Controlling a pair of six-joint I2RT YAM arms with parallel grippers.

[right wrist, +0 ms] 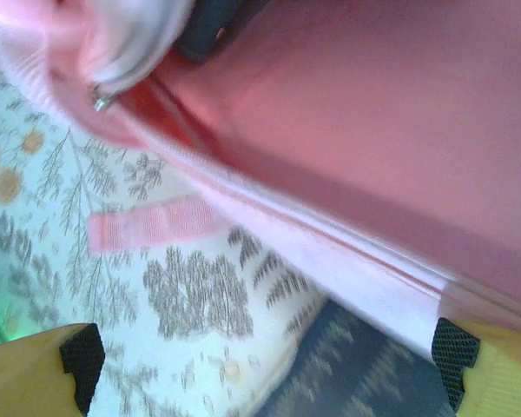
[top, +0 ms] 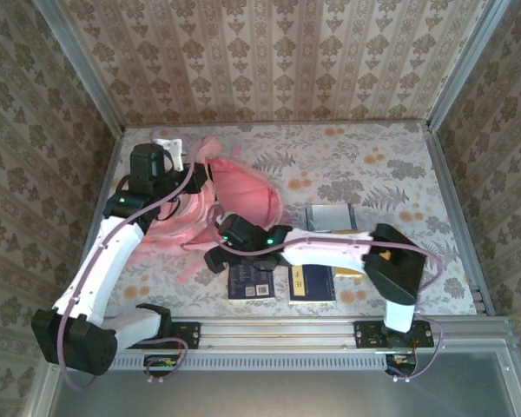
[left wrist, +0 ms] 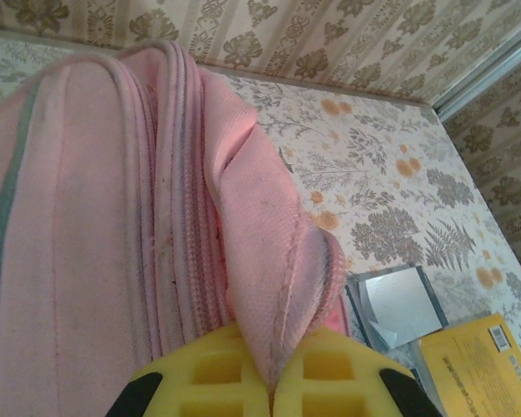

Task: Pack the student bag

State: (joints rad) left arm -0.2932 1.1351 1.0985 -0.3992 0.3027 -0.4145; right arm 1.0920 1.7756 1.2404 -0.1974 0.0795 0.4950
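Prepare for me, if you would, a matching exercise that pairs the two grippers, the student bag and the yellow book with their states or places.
Things:
1. left gripper
2. right gripper
3. student bag
4. yellow book

States or places:
a. lies flat beside a grey square item
b. fingers wide apart
c. pink, on the left half of the table
d. shut on a fold of the bag's fabric

Pairs: 1-d; 2-b; 3-c; 4-a
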